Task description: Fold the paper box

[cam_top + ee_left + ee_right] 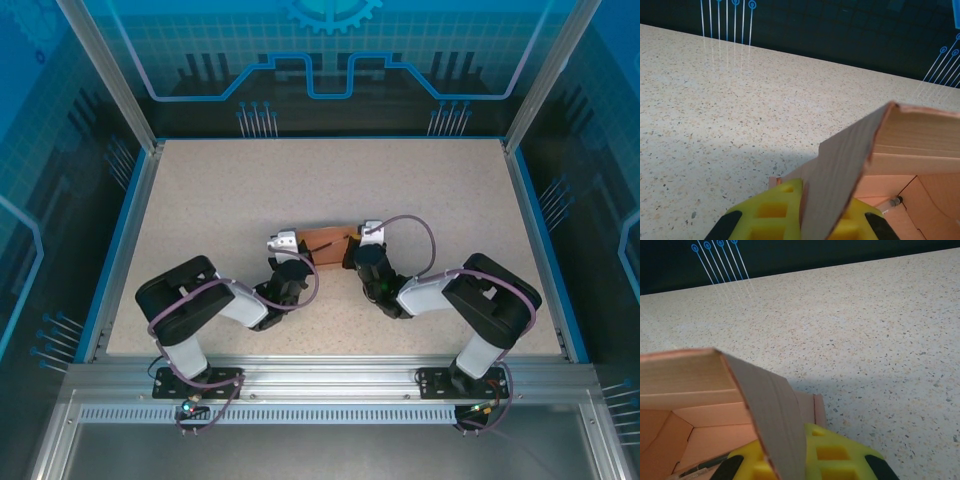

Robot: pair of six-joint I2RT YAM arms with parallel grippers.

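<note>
The salmon-pink paper box sits mid-table between my two grippers, partly folded, with its side walls raised. My left gripper holds the box's left end. In the left wrist view a standing end flap runs between the yellow fingers, which are closed on it. My right gripper holds the right end in the same way. There the flap is pinched between the yellow fingers. The box's inner walls are open to view.
A thin dark pen-like stick lies inside the box on its floor, and its other end shows in the right wrist view. The speckled tabletop spreads on all sides, bounded by a blue rim and metal posts.
</note>
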